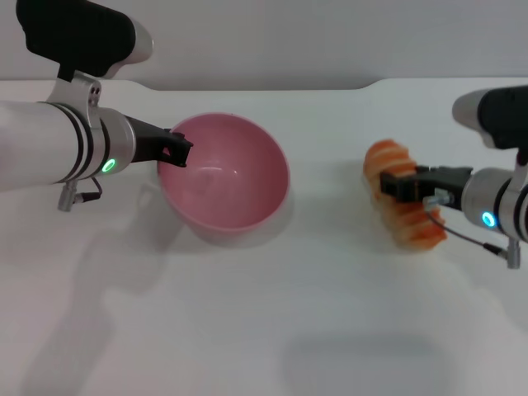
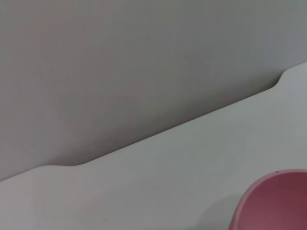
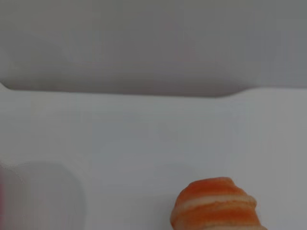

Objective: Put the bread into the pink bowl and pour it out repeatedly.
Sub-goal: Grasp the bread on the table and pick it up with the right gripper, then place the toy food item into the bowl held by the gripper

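Observation:
The pink bowl (image 1: 231,177) is held left of centre just above the white table, its opening tipped a little toward me, with nothing inside. My left gripper (image 1: 175,152) is shut on the bowl's left rim. The rim also shows in the left wrist view (image 2: 278,201). The bread (image 1: 412,227), orange with cream stripes, is at the right, well apart from the bowl. My right gripper (image 1: 404,186) is closing across its middle from the right side. One end of the bread shows in the right wrist view (image 3: 216,206). I cannot tell whether the bread rests on the table or is just above it.
The white table (image 1: 272,313) has a far edge with a notched step (image 1: 371,85) against a grey wall. Nothing else stands on it. A soft shadow lies at the front centre.

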`<state>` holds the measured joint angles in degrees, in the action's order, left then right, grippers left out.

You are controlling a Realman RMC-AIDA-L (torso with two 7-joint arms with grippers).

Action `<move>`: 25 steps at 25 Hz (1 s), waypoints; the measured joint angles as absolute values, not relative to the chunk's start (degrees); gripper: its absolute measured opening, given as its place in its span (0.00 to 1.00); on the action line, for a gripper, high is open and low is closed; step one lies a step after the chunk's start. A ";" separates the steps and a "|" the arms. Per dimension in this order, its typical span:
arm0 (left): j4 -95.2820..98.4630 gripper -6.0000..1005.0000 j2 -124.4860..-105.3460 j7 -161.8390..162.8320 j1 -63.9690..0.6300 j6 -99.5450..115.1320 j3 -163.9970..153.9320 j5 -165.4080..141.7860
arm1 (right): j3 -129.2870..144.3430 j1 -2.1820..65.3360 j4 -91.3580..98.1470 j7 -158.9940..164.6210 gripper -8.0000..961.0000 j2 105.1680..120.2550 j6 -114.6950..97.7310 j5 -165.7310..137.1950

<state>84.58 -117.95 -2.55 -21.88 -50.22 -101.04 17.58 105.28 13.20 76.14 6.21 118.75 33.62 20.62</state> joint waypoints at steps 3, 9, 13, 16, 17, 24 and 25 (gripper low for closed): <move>84.58 0.06 -117.95 -2.55 -21.92 -50.29 -101.05 17.58 | 104.59 11.38 81.52 5.39 0.58 118.90 35.42 18.88; 84.08 0.06 -117.98 -2.43 -21.93 -50.35 -101.30 18.53 | 103.78 10.59 93.69 3.92 0.54 118.92 40.02 17.83; 84.28 0.06 -118.08 -2.41 -22.79 -49.88 -103.39 20.85 | 105.45 12.10 97.49 3.58 0.52 118.91 39.80 18.12; 84.36 0.06 -118.19 -2.12 -23.43 -49.61 -104.23 21.28 | 107.78 14.16 97.14 4.32 0.51 118.92 38.21 18.36; 84.39 0.06 -118.24 -2.04 -23.79 -49.48 -104.47 21.53 | 108.70 14.75 96.51 4.73 0.50 118.92 37.58 18.45; 84.46 0.06 -118.32 -1.96 -25.18 -48.70 -104.77 22.09 | 112.29 17.37 93.14 6.27 0.42 118.91 34.81 20.75; 84.47 0.06 -118.31 -1.95 -25.23 -48.60 -104.77 22.10 | 112.53 17.49 92.88 6.15 0.41 118.91 34.63 21.24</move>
<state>84.47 -118.31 -1.95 -25.23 -48.60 -104.77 22.10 112.53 17.49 92.88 6.15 118.91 34.63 21.24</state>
